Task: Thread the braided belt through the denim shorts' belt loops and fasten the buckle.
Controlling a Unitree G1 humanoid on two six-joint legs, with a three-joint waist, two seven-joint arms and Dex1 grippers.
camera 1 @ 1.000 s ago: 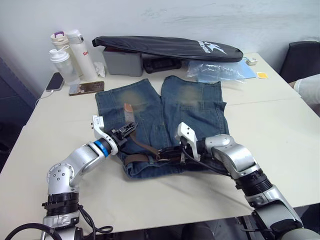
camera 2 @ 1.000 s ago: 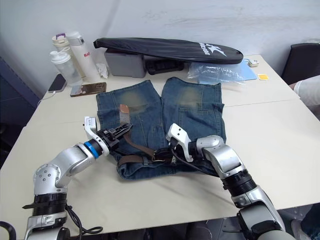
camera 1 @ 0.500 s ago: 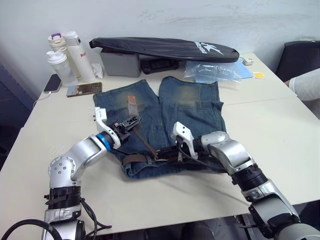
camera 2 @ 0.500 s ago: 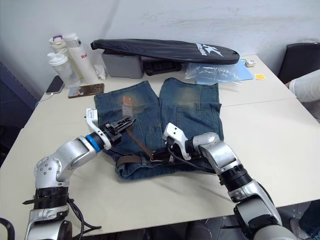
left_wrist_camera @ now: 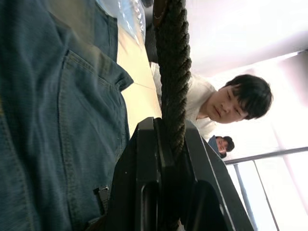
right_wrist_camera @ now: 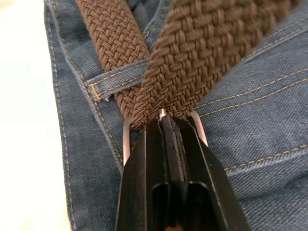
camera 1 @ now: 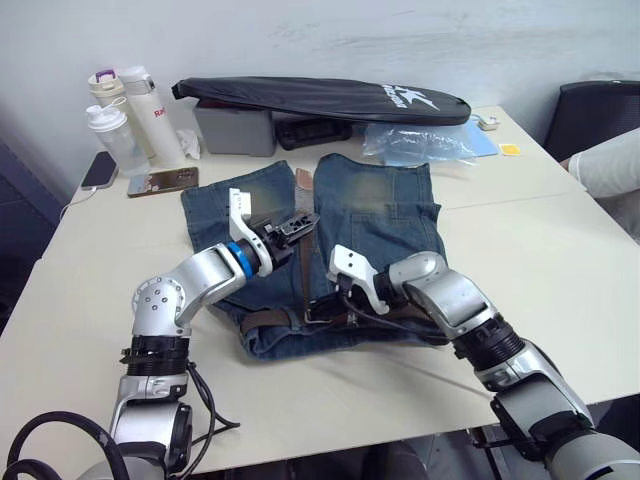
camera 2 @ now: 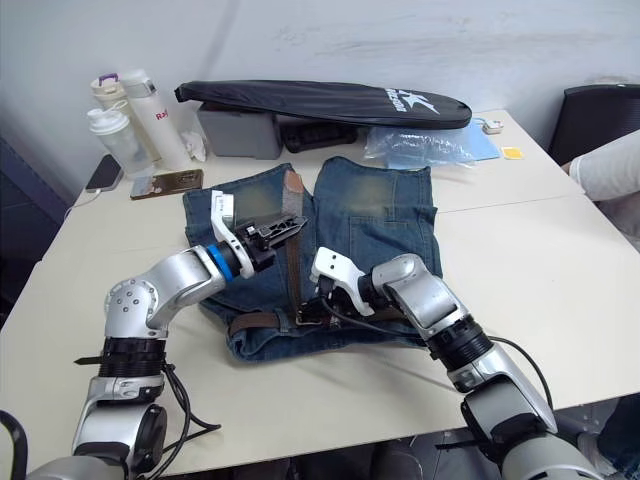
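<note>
The denim shorts lie flat on the table, waistband towards me. The braided belt runs along the waistband, then rises taut across the shorts to my left gripper. That gripper is shut on the belt, held above the shorts' middle. The strap's tan leather tip lies beyond it. My right gripper sits at the waistband, shut on the silver buckle, where the strap passes through. A belt loop crosses the belt beside the buckle.
A long black bag lies on a grey box at the back. Three bottles and two phones are at the back left, and a plastic bag at the back right. A person's sleeve is at the right edge.
My left gripper has carried the belt away from me and to the right, drawing the strap straight and taut through the buckle. The right gripper has stayed on the buckle. The camera has shifted slightly.
</note>
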